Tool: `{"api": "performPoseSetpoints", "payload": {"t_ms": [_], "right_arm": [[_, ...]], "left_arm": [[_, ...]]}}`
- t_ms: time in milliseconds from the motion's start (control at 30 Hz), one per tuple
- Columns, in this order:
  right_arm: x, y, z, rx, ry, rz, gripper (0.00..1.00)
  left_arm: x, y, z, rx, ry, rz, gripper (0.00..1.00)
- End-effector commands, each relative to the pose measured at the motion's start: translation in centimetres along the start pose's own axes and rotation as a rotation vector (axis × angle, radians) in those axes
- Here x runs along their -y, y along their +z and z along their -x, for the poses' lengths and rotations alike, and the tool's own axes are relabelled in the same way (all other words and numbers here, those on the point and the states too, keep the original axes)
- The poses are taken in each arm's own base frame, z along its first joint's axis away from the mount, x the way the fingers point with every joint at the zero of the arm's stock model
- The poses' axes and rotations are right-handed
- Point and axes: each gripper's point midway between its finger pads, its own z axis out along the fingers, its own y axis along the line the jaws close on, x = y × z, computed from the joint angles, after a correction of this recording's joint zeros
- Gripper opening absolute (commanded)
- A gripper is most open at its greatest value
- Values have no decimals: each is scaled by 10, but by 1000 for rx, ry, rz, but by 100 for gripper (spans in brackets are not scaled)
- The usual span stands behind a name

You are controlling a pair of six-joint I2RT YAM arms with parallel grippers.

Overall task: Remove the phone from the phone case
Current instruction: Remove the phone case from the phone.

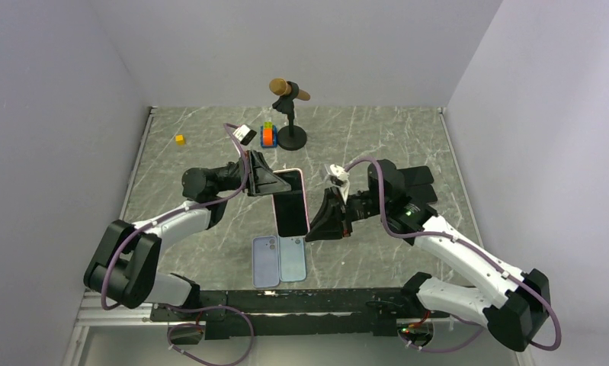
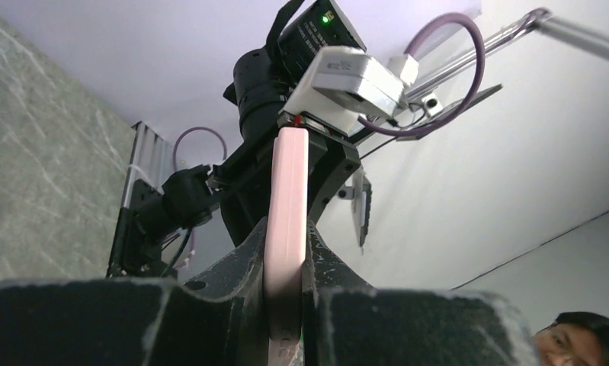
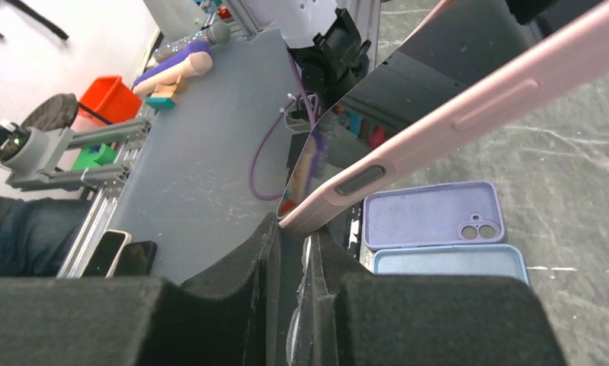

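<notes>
Dead centre, the phone case (image 2: pixel 286 229) shows pale pink around the phone (image 1: pixel 290 210) and its black screen. Just below, a lilac case (image 1: pixel 265 261) sits beside a light-blue case (image 1: pixel 292 259). The worktop (image 1: pixel 392 145) is grey-green marble with white veins. Upper left, there's a yellow block (image 1: pixel 180 139). At top centre, an orange block (image 1: pixel 267 135) on blue and a tan-headed microphone (image 1: pixel 288 89) on a black stand.

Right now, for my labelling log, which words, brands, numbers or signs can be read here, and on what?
No text is legible anywhere.
The small black-and-white tag: print, if any, is too small to read.
The pink phone case: its visible edge is bare.
The lilac phone case and the pale blue phone case: plain backs.
The white camera housing: no readable marking.
</notes>
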Motion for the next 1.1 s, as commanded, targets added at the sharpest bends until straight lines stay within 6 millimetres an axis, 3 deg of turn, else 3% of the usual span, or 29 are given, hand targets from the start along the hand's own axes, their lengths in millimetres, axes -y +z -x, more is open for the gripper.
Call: {"api": "performPoseSetpoints", "payload": {"t_ms": [0, 200, 400, 433, 500, 533, 567, 633, 800, 967, 1067], "right_arm": [[42, 3, 53, 60, -307, -174, 0], [57, 0, 69, 59, -335, -256, 0], [78, -16, 71, 127, -282, -445, 0], [79, -18, 70, 138, -228, -465, 11], [81, -23, 61, 139, -120, -514, 49], [80, -25, 57, 143, -56, -531, 60], [79, -27, 51, 140, 15, -543, 67], [71, -27, 39, 129, 138, -537, 72], [47, -27, 29, 127, 384, -458, 72], [13, -14, 38, 152, 467, -244, 56], [10, -13, 39, 155, 463, -223, 46]], "left_arm": [[45, 7, -15, -27, -50, -160, 0], [43, 13, -19, -37, -46, -142, 0], [32, 15, -18, -19, -16, -88, 0], [29, 15, -16, -8, 0, -67, 0], [21, 12, -9, 31, 59, -14, 0], [16, 10, -5, 58, 82, 26, 0], [10, 7, 0, 88, 110, 66, 0], [2, 1, 9, 136, 165, 142, 0], [-7, -12, 26, 227, 257, 272, 0], [-9, -19, 34, 293, 266, 309, 0], [-8, -20, 33, 300, 258, 306, 0]]}}
